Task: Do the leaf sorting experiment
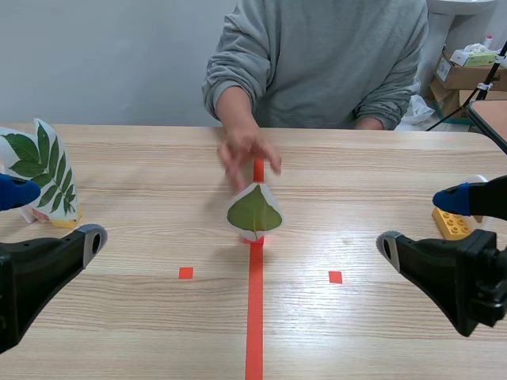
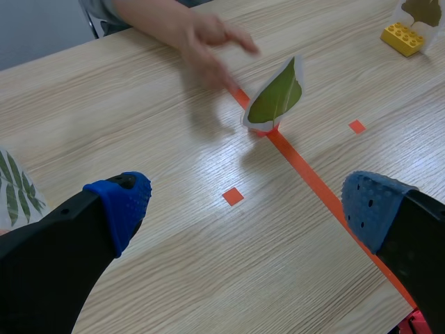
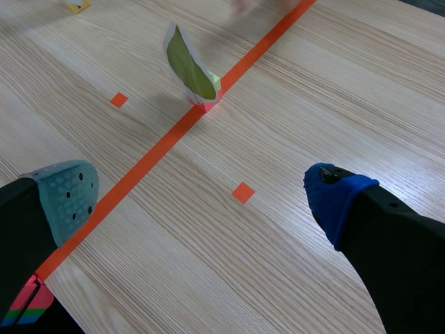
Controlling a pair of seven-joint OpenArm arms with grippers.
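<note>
A laminated card with a single green leaf (image 1: 254, 210) stands upright on a small red base on the orange centre tape; it also shows ahead of my left gripper (image 2: 276, 97) and ahead of my right gripper (image 3: 189, 66). A person's hand (image 1: 247, 152) hovers just behind it, blurred. A card with a compound leaf (image 1: 43, 170) stands on a yellow block at the far left. A yellow block (image 1: 452, 223) with a card stands at the right. My left gripper (image 1: 49, 220) and right gripper (image 1: 424, 223) are both open, raised above the table near the front, holding nothing.
A person in a grey sweater (image 1: 317, 55) sits across the table. Cardboard boxes (image 1: 463, 75) stand behind at the right. Small orange tape squares (image 1: 185, 272) mark the table on each side of the centre line.
</note>
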